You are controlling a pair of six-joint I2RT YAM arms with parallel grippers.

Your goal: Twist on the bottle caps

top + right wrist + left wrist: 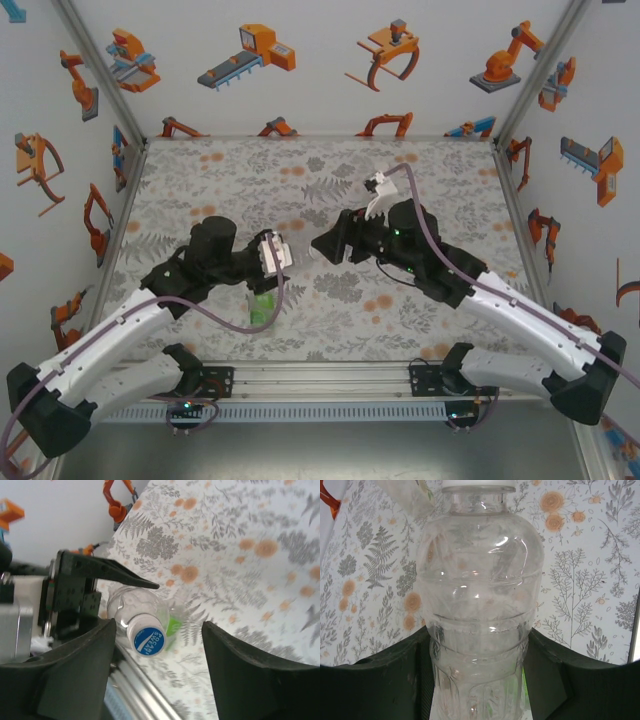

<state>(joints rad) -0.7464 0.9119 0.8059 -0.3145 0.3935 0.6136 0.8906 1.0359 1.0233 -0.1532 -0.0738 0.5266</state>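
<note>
A clear, ribbed plastic bottle (480, 605) is clenched around its lower body by the left tool (479, 645) and held off the floral-printed tabletop (430, 180), its neck pointed toward the right tool (157, 630). A white round screw cap with a blue printed top (149, 640) is seated on that neck. The right tool is released, its jaws standing apart on either side of the cap: the left jaw lies just beside it and the right jaw is well clear. The step in hand is judged to be the tightening of this cap, caught between twists or at its end. Whether the thread is fully home cannot be told. The next move would call either for the cap to be pinched squarely again and turned while the bottle is kept from rotating, or for the bottle to be set down upright. Two bottles are counted, the clear one and a small green-tinted one (262, 308) on the tabletop under the left arm. One cap is counted.
</note>
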